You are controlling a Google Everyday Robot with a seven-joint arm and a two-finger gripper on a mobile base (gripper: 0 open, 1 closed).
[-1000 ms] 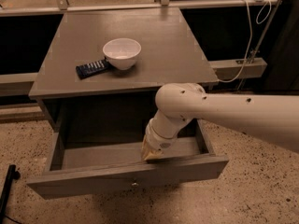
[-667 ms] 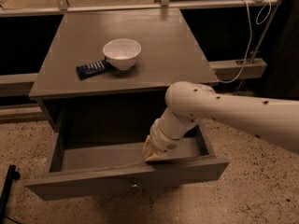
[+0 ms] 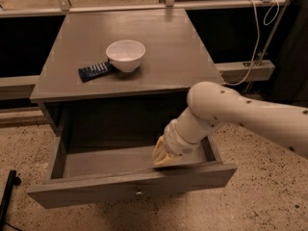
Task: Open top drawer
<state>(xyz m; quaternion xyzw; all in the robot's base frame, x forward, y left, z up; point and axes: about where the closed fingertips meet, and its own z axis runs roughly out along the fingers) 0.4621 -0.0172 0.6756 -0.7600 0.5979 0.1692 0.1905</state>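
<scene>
The top drawer (image 3: 130,184) is a grey wooden drawer pulled well out of the grey cabinet, its inside bare. A small round metal knob (image 3: 139,193) sits at the centre of its front panel. My gripper (image 3: 161,159) reaches down from the white arm (image 3: 231,110) at the right and sits at the top edge of the front panel, just inside the drawer, right of centre. Its fingers show to the left of the arm's wrist. No lower drawers show.
A white bowl (image 3: 125,55) and a dark remote control (image 3: 95,71) lie on the cabinet top (image 3: 163,52). A white cable (image 3: 255,42) hangs at the back right. A black object (image 3: 7,196) stands on the speckled floor at the left.
The arm has shifted right and toward the camera, and the drawer has slid a little further out with it.
</scene>
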